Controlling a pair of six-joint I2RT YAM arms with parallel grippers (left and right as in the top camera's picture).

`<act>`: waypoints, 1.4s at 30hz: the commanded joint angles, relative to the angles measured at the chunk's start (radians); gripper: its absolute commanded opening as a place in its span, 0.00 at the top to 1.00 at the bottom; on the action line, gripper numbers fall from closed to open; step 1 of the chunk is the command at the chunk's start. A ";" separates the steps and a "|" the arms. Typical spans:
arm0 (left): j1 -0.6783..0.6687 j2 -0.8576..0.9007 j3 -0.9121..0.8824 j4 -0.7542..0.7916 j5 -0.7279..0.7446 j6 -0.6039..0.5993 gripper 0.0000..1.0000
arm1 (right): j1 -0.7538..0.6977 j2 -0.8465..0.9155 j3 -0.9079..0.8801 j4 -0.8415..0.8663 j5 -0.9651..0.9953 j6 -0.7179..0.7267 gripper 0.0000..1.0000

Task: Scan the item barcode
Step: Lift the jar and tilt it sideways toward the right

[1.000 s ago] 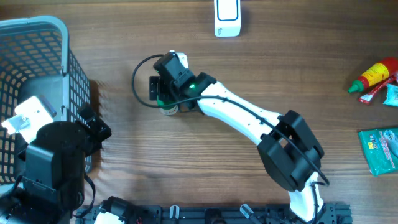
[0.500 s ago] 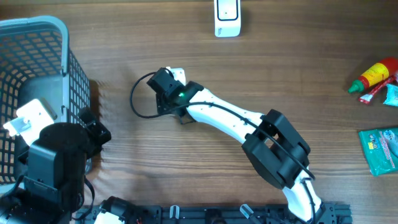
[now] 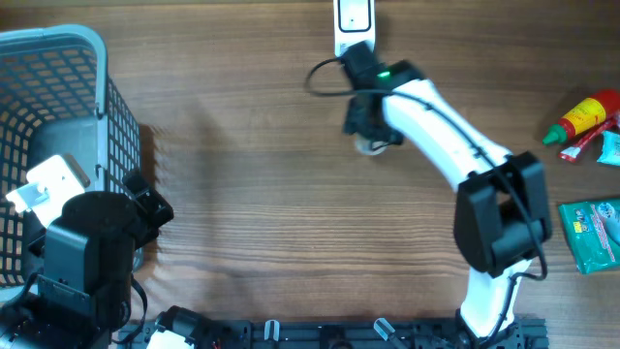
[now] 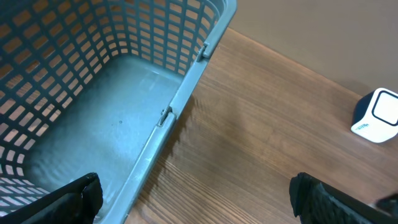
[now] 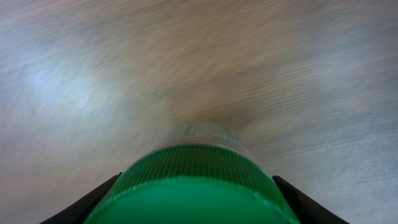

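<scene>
The item is a jar with a ribbed green lid (image 5: 193,186); in the right wrist view it fills the space between my fingers (image 5: 93,202). My right gripper (image 3: 366,124) is shut on it, holding it above the table just below the white barcode scanner (image 3: 354,27). From overhead only the jar's pale end (image 3: 369,145) shows under the wrist. No barcode shows in any view. My left gripper (image 4: 199,200) hangs open and empty over the rim of the blue basket (image 4: 186,93), with the scanner (image 4: 377,116) far to its right.
The blue mesh basket (image 3: 58,44) stands at the left edge with nothing inside. At the right edge lie a red sauce bottle (image 3: 584,116) and a green packet (image 3: 593,233).
My right arm has carried the jar from the left-centre of the table up and to the right, to just below the scanner. The left arm has not moved.
</scene>
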 commanded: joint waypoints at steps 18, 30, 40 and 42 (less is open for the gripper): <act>0.003 0.001 0.009 0.000 0.005 -0.017 0.00 | -0.155 -0.151 0.158 -0.157 -0.236 -0.023 0.01; 0.003 0.001 0.009 0.000 0.005 -0.017 0.00 | -0.167 0.088 0.148 -0.303 -0.293 0.034 0.00; 0.003 0.001 0.009 0.000 0.005 -0.017 0.00 | -0.156 0.097 -0.127 -0.080 -0.375 0.139 0.08; 0.003 0.001 0.009 0.000 0.005 -0.017 0.00 | -0.156 0.097 -0.160 -0.029 -0.373 0.146 0.16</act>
